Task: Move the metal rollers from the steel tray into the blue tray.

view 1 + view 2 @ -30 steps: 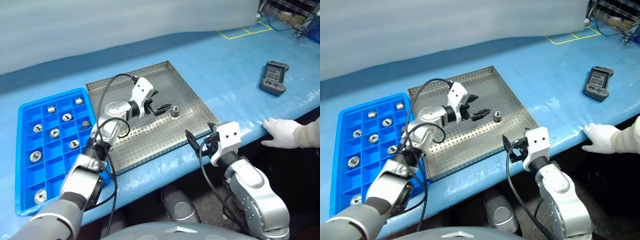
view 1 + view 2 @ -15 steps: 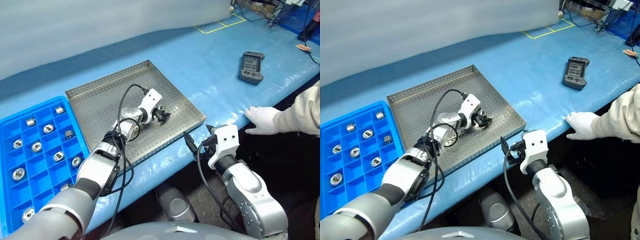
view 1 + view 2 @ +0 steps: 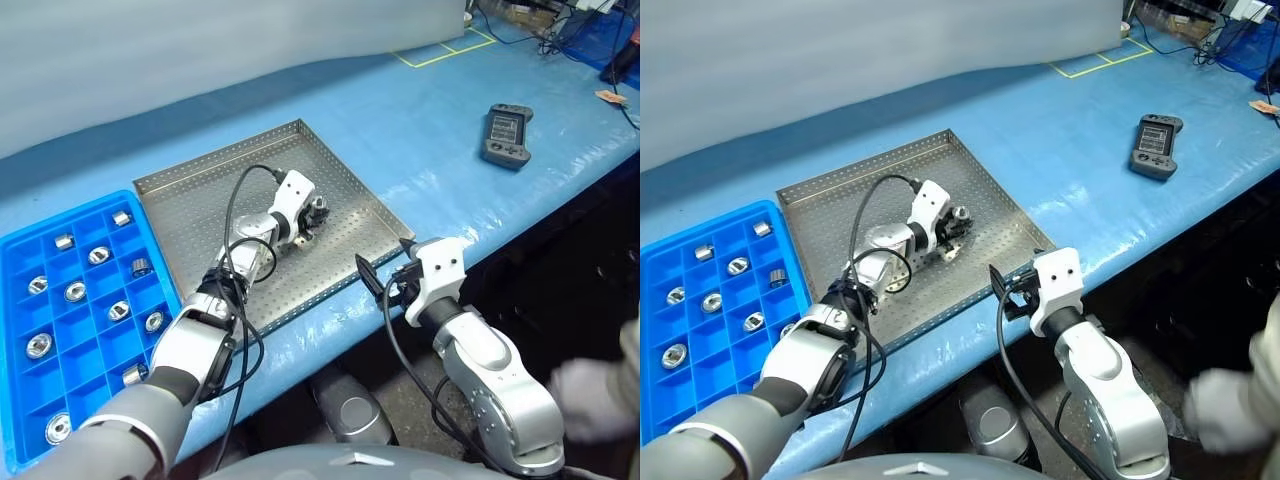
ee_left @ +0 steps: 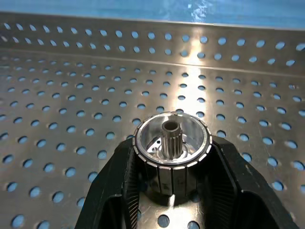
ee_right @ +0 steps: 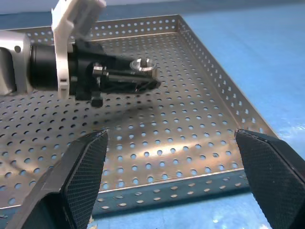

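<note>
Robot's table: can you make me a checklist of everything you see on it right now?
Surface: blue table, covered with a blue sheet.
Job's things: steel tray holds one metal roller, gripped; blue tray to the robot's left has rollers sitting in several of its compartments.
Clutter: handheld controller lying on the table, far right.
Grippers: left gripper shut on the roller over the steel tray; right gripper open, holding nothing, at the tray's near edge.
Cables: black cable looping along the left arm; another on the right arm.
Surroundings: yellow tape lines; blurred gloved hand, lower right.
</note>
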You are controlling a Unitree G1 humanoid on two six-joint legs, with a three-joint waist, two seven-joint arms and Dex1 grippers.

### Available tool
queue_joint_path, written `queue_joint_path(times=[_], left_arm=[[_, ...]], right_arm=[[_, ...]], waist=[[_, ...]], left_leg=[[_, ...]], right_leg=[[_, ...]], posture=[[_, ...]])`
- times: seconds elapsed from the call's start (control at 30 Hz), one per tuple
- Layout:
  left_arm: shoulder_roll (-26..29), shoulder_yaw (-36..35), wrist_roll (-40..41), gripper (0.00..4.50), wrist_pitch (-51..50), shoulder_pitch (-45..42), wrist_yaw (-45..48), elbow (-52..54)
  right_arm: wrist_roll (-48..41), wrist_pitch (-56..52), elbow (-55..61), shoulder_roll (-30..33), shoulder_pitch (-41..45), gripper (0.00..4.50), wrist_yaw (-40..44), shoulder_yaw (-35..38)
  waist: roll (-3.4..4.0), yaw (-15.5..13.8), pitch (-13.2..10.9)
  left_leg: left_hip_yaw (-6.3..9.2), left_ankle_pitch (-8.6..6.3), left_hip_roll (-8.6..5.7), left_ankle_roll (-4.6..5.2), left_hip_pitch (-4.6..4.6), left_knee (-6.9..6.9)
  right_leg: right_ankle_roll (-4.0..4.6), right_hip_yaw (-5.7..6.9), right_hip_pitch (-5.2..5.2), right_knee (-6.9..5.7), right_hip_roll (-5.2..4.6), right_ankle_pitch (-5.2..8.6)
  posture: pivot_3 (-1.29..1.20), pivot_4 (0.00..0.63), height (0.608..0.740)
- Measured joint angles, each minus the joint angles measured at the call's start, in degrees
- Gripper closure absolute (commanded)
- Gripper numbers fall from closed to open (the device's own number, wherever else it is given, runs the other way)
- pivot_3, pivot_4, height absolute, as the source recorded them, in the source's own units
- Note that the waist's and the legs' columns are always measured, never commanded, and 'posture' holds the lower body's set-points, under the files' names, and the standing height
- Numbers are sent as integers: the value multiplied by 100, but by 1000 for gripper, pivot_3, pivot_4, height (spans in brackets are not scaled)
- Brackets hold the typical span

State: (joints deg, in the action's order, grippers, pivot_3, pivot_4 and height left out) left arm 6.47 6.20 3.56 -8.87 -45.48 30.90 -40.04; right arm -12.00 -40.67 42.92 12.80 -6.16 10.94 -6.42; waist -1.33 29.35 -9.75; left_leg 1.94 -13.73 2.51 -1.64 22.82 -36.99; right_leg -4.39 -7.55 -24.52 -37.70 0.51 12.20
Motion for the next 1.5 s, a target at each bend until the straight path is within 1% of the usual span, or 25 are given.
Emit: queue_joint_path(times=[0.13,0.23,0.33,0.37,0.5,0.57,0.67,0.8,0.9,1.03,1.2,1.3,1.43,1.5], left_arm=[[251,-442,268,2803,-483,434,-311,1714],[607,-667,382,2803,-992,978,-492,2990],[1069,-973,441,2803,-1619,1675,-621,4244],[1203,-1098,451,2803,-1832,1911,-674,4649],[1462,-1624,595,2803,-2532,2715,-942,5938],[1517,-1778,637,2803,-2819,3121,-1048,6435],[1501,-1960,663,2803,-3231,3803,-1268,7037],[1388,-2110,673,2803,-3596,4527,-1522,7716],[1251,-2193,672,2803,-3688,4938,-1664,8041],[1114,-2133,633,2803,-3703,5539,-1794,8099],[960,-2133,633,2803,-3618,5732,-1885,7993],[950,-2104,634,2803,-3552,5744,-1871,7668],[960,-1991,656,2803,-3459,5696,-1820,7569],[960,-1963,673,2064,-3458,5663,-1799,7543]], right_arm=[[-59,-5,-302,-2,563,0,201,-278],[-110,0,-598,-27,996,0,415,-509],[-165,46,-953,-61,1429,0,667,-770],[-177,73,-1089,-85,1534,0,753,-838],[-190,221,-1563,-181,1961,0,1087,-1166],[-193,330,-1732,-232,2085,0,1233,-1294],[-196,462,-1976,-309,2223,0,1444,-1462],[-194,588,-2204,-394,2312,0,1620,-1568],[-195,649,-2252,-423,2318,0,1676,-1576],[-195,684,-2310,-460,2317,0,1755,-1604],[-191,690,-2349,-479,2311,0,1763,-1616],[-188,690,-2348,-476,2262,0,1754,-1616],[-185,689,-2338,-474,2228,0,1734,-1614],[-184,689,-2323,-471,2174,0,1712,-1610]], waist=[[-9,-136,-7],[-8,-355,-8],[-7,-683,-10],[-7,-841,-10],[-12,-1403,-11],[-13,-1698,-11],[-16,-2054,-11],[-19,-2410,-12],[-19,-2525,-11],[-20,-2579,-11],[-19,-2591,-11],[-20,-2588,-11],[-19,-2577,-11],[-19,-2566,-11]], left_leg=[[-4,0,3,0,-5,4],[-1,0,8,0,-12,11],[11,1,10,0,-22,9],[14,0,9,0,-19,10],[28,-1,4,-1,2,3],[34,-4,2,-1,9,-3],[40,-5,0,-4,13,-9],[49,-4,3,-6,10,-20],[46,-2,3,-9,0,-23],[47,-1,5,-10,-6,-25],[45,-1,6,-10,-7,-25],[46,-1,6,-10,-6,-23],[45,-1,6,-10,-6,-24],[45,-1,6,-10,-6,-24]], right_leg=[[0,-5,0,-7,4,0],[3,-4,-1,-12,10,1],[6,4,-16,-14,13,1],[9,8,-16,-14,11,3],[8,27,-19,1,1,7],[9,34,-18,5,-4,8],[12,44,-17,8,-8,9],[19,57,-12,1,-5,13],[44,57,-7,-5,-6,26],[61,58,-3,-10,-4,35],[65,59,-3,-10,-3,34],[66,60,-5,-10,-2,35],[67,59,-5,-10,-2,35],[67,59,-5,-9,-2,35]], posture=[[-252,150,740],[-186,150,740],[-125,150,740],[-95,150,740],[-20,150,740],[14,150,740],[40,150,740],[69,150,740],[75,150,740],[73,150,740],[59,150,740],[39,150,740],[20,150,740],[9,150,740]])
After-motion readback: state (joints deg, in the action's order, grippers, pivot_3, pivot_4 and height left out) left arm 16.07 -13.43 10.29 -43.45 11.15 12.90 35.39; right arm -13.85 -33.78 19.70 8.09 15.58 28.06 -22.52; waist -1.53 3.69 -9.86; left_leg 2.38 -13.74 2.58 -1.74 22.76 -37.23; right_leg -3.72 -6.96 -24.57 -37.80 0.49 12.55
